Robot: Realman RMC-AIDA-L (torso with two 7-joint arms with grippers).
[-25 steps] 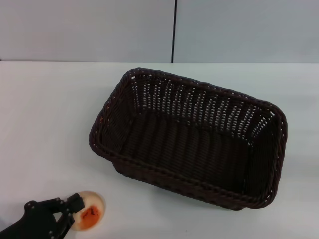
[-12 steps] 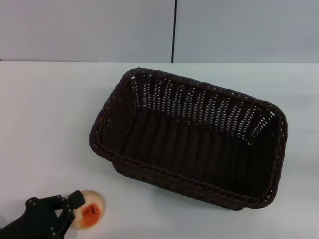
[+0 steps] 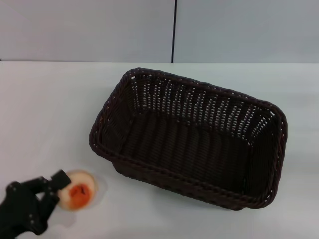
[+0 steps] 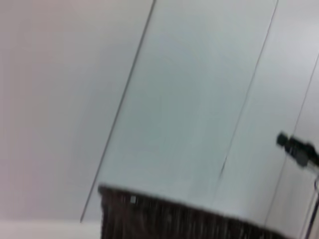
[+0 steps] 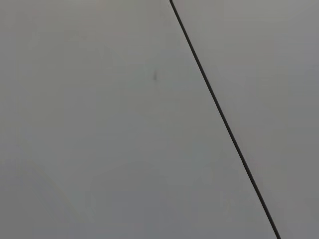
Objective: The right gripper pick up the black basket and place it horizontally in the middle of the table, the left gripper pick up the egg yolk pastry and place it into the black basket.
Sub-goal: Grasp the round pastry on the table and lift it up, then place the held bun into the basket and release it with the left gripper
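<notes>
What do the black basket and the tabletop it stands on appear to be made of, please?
The black basket looks like woven wicker or plastic rattan, dark brown-black with a slight sheen: a braided rim, and slotted sides that let light through. The table looks like a smooth, matte white laminate or painted board, with no visible grain or seams; which one cannot be told.

Head view overlooks table (image 3: 45,99); wrist views face wall; left shares basket (image 4: 164,219) rim.
</notes>
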